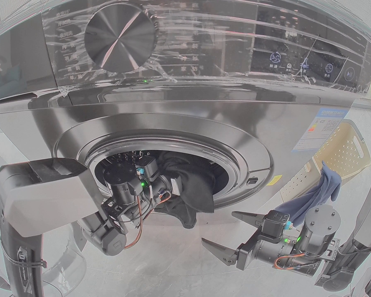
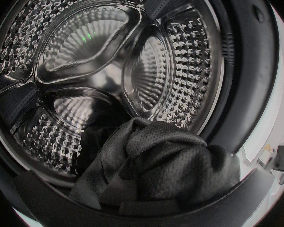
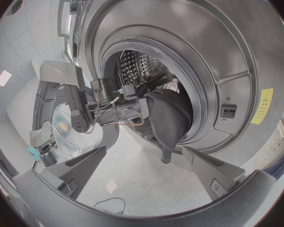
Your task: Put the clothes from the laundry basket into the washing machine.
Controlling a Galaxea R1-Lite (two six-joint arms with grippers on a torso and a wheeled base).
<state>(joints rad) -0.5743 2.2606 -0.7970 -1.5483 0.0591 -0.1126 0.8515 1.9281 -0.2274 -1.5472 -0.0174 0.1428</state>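
The washing machine's round opening [image 1: 251, 157] faces me. A black garment [image 1: 198, 186] hangs half over its lower rim, partly inside the steel drum [image 2: 116, 63] and partly dangling outside [image 3: 170, 117]. My left gripper [image 1: 181, 184] is at the mouth of the opening, its tip buried in that black cloth [image 2: 167, 161]. Lower right, in front of the machine, my right gripper [image 1: 217, 227] stands open and holds nothing; its two fingers [image 3: 97, 156] point towards the opening. A blue cloth [image 1: 317, 194] hangs over the edge of the cream laundry basket [image 1: 350, 149] at the right.
The machine's glass door [image 1: 66, 260] stands swung open at the lower left, beside my left arm. Pale tiled floor [image 3: 142, 180] lies below the opening, with a thin cable [image 3: 113, 202] on it. The control panel with its dial [image 1: 119, 38] is above.
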